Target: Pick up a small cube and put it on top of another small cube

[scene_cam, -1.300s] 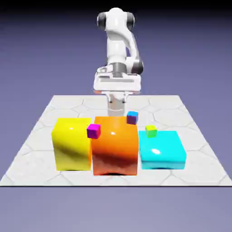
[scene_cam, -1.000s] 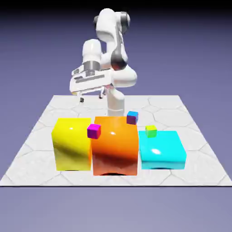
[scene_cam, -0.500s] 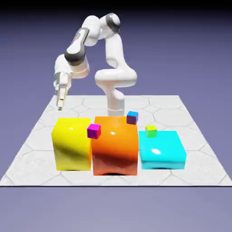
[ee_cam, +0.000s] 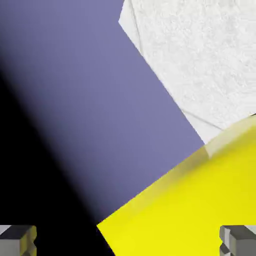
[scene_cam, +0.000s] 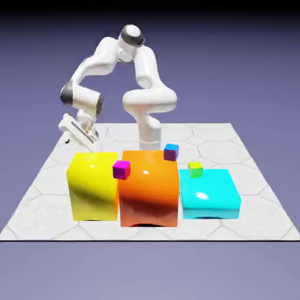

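Note:
No tiny teal-green cube shows in either view. My gripper (scene_cam: 89,141) hangs low at the exterior view's left, just behind the top edge of the big yellow block (scene_cam: 92,186). In the hand view my gripper (ee_cam: 128,244) is open, with its grey fingertips (ee_cam: 18,239) far apart and nothing between them. The yellow block (ee_cam: 190,210) fills that view's lower right. Three other tiny cubes show: a magenta cube (scene_cam: 121,169) at the orange block's corner, a blue cube (scene_cam: 170,152) at the orange block's back right corner and a yellow-green cube (scene_cam: 195,170) at the cyan block's back edge.
A big orange block (scene_cam: 149,188) stands in the middle and a glossy cyan block (scene_cam: 209,194) to its right, all three blocks side by side on the white tiled table (scene_cam: 246,153). The table's edge (ee_cam: 165,80) crosses the hand view.
The arm has swung from the middle to the exterior view's left and come down, bringing the hand from high above the table to just behind the yellow block.

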Controlling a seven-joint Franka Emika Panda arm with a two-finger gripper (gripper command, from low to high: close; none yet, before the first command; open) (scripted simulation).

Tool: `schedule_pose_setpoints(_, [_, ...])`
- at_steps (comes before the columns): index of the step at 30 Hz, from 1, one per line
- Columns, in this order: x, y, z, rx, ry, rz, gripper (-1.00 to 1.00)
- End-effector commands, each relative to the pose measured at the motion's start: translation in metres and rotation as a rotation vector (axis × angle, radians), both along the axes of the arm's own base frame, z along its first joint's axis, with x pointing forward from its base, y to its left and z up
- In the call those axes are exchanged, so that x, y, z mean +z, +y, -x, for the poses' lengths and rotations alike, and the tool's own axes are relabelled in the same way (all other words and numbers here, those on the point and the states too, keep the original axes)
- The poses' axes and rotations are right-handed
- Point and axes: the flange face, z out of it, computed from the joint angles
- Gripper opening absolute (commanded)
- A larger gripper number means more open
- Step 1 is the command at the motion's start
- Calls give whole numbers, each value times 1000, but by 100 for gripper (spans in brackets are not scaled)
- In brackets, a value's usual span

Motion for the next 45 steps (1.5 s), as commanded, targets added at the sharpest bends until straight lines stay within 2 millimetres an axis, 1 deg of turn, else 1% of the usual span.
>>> schedule_pose_setpoints(1, [-8,3,4,-38,-14,-48,0])
schedule_pose_setpoints(9, [-65,33,30,-354,-101,-431,0])
schedule_pose_setpoints(17, [-111,72,46,-676,-128,-806,0])
schedule_pose_setpoints(18, [-111,72,46,-676,-128,-806,0])
schedule_pose_setpoints(22, [-132,57,26,-674,-136,-806,0])
schedule_pose_setpoints(25, [-151,50,10,-675,-130,-806,0])
schedule_pose_setpoints(26, [-154,49,8,-676,-128,-806,0])
schedule_pose_setpoints(27, [-154,49,8,-676,-128,-806,-100])
schedule_pose_setpoints(28, [-154,49,8,-676,-128,-806,-100])
schedule_pose_setpoints(31, [-134,56,24,-674,-136,-807,-100])
schedule_pose_setpoints(35, [-113,71,45,-675,-130,-806,-100])
schedule_pose_setpoints(37, [-111,72,46,-676,-128,-806,-100])
schedule_pose_setpoints(41, [-84,30,43,-641,-242,-650,-100])
schedule_pose_setpoints(45, [-48,-6,35,-564,-350,-510,-100])
